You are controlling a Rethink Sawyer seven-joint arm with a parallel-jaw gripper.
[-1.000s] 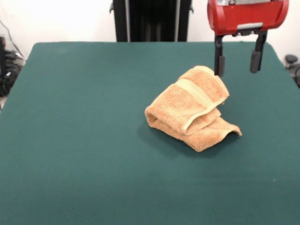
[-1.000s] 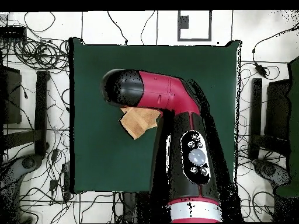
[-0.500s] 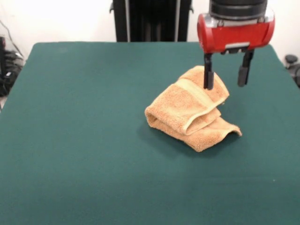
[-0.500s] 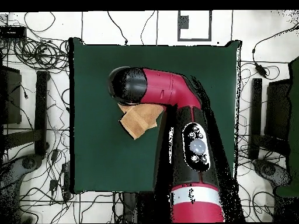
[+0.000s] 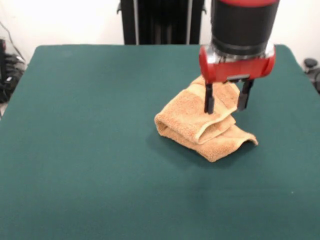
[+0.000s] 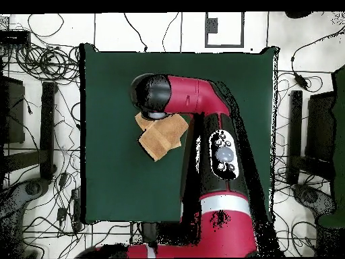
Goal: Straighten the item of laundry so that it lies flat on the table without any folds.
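Tan-orange terry cloth sits in a bunched heap right of the middle of the green table (image 5: 90, 150): the towel (image 5: 192, 125) is folded over itself in at least two layers, with a pale woven band running across the upper fold and a loose flap sticking out toward the near right. Nothing of the flattening looks done yet; no edge lies spread, and the whole piece covers only a small patch of the felt. The gripper (image 5: 226, 102) hangs over the far right part of the heap with its two dark fingers spread apart and nothing between them; one finger (image 5: 209, 104) shows in front of the top fold, the other off its right edge. Whether the tips touch the cloth I cannot tell. In the overhead view the arm hides part of the towel (image 6: 162, 140). What is left, by my reading, is all of it: take an edge, draw the layers open, smooth them out.
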